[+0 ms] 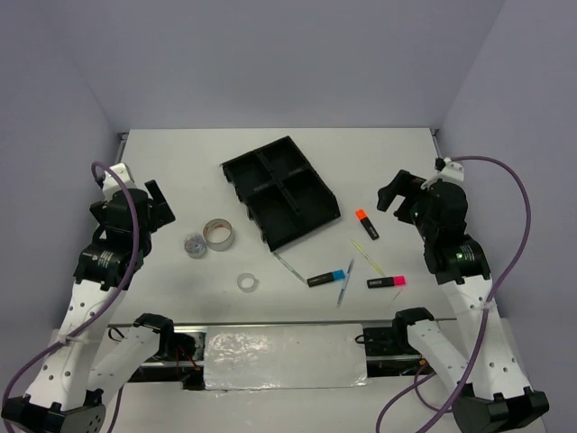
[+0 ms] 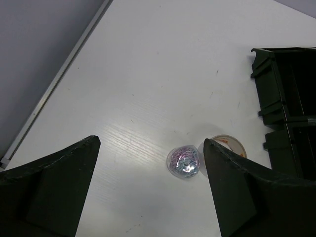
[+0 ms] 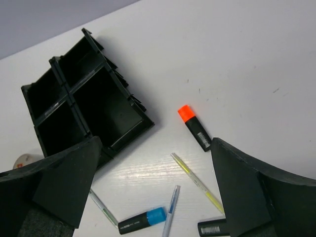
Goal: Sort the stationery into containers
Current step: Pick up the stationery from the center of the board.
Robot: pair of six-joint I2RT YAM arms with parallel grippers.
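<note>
The black four-compartment tray (image 1: 306, 216) sits mid-table, its compartments empty; it also shows in the right wrist view (image 3: 123, 131) and the left wrist view (image 2: 276, 103). Left of it lie a beige-silver tape roll (image 1: 218, 234), a glittery silver roll (image 1: 196, 245) and a clear roll (image 1: 248, 282). Right of it lie an orange-capped marker (image 1: 366, 224), a blue-capped marker (image 1: 326, 278), a pink-capped marker (image 1: 387, 282) and thin pens (image 1: 368, 258). My left gripper (image 1: 155, 209) is open and empty, above the glittery roll (image 2: 184, 161). My right gripper (image 1: 397, 197) is open and empty, above the markers (image 3: 194, 127).
The table's back edge and the walls enclose the white surface. A silver taped strip (image 1: 284, 356) lies between the arm bases at the near edge. A metal rail (image 2: 54, 84) runs along the left table edge.
</note>
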